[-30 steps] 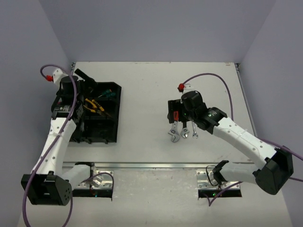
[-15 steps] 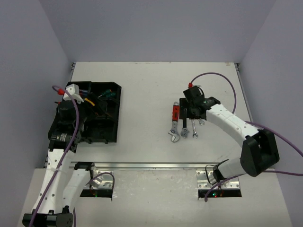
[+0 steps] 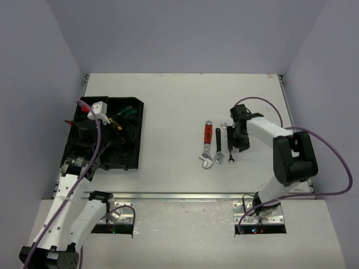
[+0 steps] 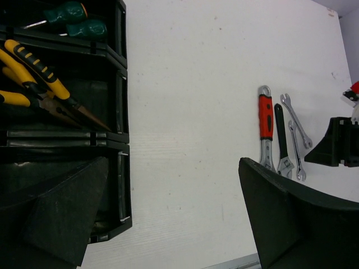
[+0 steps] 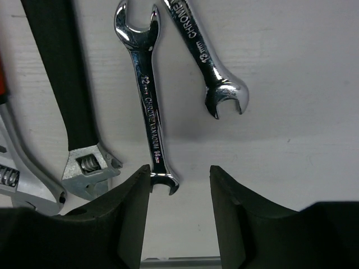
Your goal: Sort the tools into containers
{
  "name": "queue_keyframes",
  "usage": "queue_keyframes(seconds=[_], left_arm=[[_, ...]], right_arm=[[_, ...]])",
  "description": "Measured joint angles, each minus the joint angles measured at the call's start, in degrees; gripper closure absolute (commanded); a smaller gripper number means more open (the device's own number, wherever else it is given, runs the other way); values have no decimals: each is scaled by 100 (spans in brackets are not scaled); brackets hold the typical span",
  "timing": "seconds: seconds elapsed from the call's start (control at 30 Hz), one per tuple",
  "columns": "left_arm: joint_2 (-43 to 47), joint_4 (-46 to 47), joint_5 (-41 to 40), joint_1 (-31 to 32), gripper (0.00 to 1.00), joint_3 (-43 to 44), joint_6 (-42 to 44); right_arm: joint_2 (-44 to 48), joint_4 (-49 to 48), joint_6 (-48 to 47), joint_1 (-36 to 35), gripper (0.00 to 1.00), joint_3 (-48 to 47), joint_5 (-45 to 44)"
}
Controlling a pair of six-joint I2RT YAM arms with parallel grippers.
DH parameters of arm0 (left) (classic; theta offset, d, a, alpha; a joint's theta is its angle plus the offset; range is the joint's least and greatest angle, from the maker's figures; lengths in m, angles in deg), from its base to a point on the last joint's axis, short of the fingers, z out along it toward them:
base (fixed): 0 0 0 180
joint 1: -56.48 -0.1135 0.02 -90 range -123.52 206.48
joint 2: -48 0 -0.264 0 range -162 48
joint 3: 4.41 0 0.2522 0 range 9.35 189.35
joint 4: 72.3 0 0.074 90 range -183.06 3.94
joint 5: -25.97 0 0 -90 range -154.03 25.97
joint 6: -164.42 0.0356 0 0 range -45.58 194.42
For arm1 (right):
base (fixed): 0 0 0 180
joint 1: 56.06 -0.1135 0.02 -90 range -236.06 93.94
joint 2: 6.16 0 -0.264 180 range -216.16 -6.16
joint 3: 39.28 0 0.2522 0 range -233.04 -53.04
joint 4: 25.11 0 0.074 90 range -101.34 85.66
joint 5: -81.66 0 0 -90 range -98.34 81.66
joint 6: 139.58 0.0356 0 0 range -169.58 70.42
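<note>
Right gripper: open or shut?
Open. The right gripper shows a bare gap between its fingers; the nearer silver wrench lies just ahead.

Black adj. wrench (image 5: 63,84) cut off at top.

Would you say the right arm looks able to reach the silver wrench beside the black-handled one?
Likely yes: the right gripper hangs open by the silver wrench; nothing covers it.
</note>
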Motion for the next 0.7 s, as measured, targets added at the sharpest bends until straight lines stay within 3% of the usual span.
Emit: queue_keyframes(seconds=[0.2, 0.7], left_arm=[[-72, -2, 36, 56, 0, -21, 24], [-90, 6, 80, 57, 0, -22, 43]], right_arm=[[-600, -22, -126, -4, 56, -26, 211], [-1094, -43, -173, -6, 66, -474, 424]])
